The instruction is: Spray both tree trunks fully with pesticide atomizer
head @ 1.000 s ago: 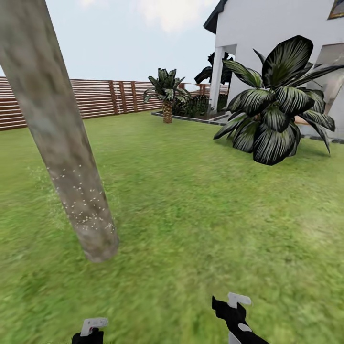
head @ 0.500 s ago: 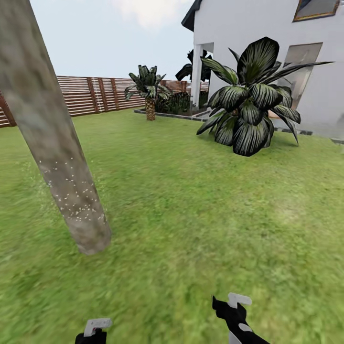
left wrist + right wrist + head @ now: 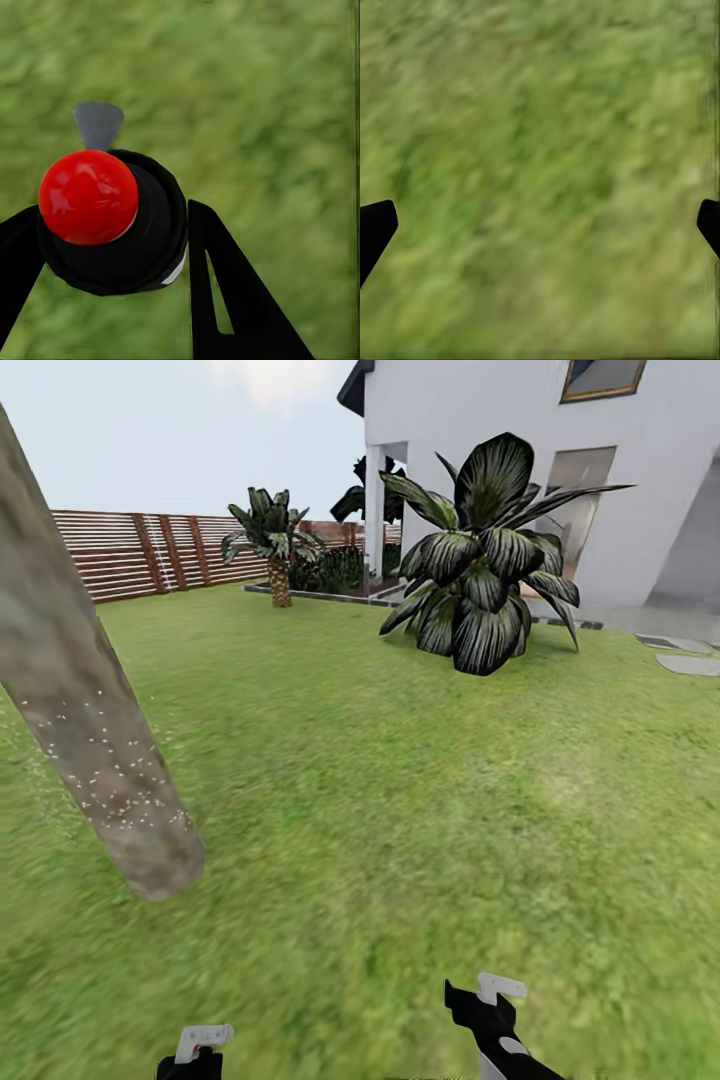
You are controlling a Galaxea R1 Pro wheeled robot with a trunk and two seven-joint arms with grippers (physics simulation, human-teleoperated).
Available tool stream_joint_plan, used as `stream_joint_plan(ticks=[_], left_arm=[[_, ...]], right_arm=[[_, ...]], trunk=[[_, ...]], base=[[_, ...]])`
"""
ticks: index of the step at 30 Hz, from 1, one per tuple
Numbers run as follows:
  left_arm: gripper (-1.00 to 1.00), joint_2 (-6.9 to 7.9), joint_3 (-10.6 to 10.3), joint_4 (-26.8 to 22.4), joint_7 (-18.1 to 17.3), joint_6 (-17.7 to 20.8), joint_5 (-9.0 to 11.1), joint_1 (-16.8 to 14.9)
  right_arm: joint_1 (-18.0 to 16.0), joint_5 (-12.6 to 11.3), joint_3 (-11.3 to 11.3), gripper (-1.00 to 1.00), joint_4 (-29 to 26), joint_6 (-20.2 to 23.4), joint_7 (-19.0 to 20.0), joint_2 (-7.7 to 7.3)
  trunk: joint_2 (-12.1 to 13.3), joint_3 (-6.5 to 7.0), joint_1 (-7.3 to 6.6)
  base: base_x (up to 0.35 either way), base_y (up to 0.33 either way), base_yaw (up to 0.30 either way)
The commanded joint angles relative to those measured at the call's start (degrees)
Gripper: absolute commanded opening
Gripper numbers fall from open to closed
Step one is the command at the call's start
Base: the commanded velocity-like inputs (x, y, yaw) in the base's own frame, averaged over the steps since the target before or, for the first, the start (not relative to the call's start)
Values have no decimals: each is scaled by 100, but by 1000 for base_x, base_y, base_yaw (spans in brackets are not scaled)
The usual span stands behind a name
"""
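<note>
My left gripper (image 3: 112, 240) clamps the pesticide atomizer (image 3: 112, 225) between its fingers, low over the grass (image 3: 400, 810). My right gripper (image 3: 540, 221) hangs spread, grasping nothing. The speckled tree trunk (image 3: 90, 740) stands near left.

The tree trunk (image 3: 90, 750) is pale grey-brown and mottled, flecked low down with fine white specks of pesticide (image 3: 120, 790). Around it the floor (image 3: 420, 800) is blotchy green grass. Beyond the trunk, the fence (image 3: 130, 550) is brown slats, the house (image 3: 650, 480) white, the bush (image 3: 480, 580) dark green-black with pale streaks. The pesticide atomizer (image 3: 112, 225) is black with a glossy red cap and a sliver of white label, between black fingers (image 3: 232, 300).
</note>
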Motion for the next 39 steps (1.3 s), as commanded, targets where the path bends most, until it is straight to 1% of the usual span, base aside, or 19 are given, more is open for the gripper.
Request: stream_joint_plan(ticks=[1,4,5,7,8,10,12,14,17,25,39], left_arm=[[-100,0,-3,-27,0,0,7,0],[-100,0,4,-125,0,0,22,-6],[-100,-6,12,-312,0,4,31,-16],[-100,-43,12,-895,0,14,38,-17],[-100,-106,13,-1058,0,13,41,-13],[-100,-368,1,-1154,0,4,10,2],[-100,-384,5,-1150,0,6,30,211],[-100,-398,0,-1139,0,7,32,272],[-100,-415,-8,-1139,0,7,16,298],[-100,-392,6,-1160,0,9,17,376],[-100,-395,-1,-1135,0,8,-4,387]], right_arm=[[0,0,0,100,2,0,-2,2],[0,5,0,100,7,0,-4,7],[0,7,0,100,3,0,-5,8],[0,4,0,100,1,0,-5,5],[0,2,0,100,2,0,-5,4],[0,0,0,100,0,0,-5,4],[0,0,-7,100,0,0,-5,2],[0,0,-8,100,0,0,-5,3],[0,0,-9,100,0,0,-5,-3],[0,0,-9,100,0,0,-22,-4],[9,0,-9,100,1,0,-22,-5]], trunk=[[0,0,0],[0,-1,0],[0,-1,0],[0,-1,0],[0,-1,0],[0,-1,0],[0,-1,0],[0,-1,0],[0,-1,0],[0,-1,0],[0,-1,0]], base=[[0,0,-203],[0,0,-64],[0,0,-114],[0,0,-206],[0,0,-245],[44,-20,-260],[64,-199,-265],[15,-258,-266],[-44,-271,-267],[-117,-275,-292],[-143,-274,-300]])
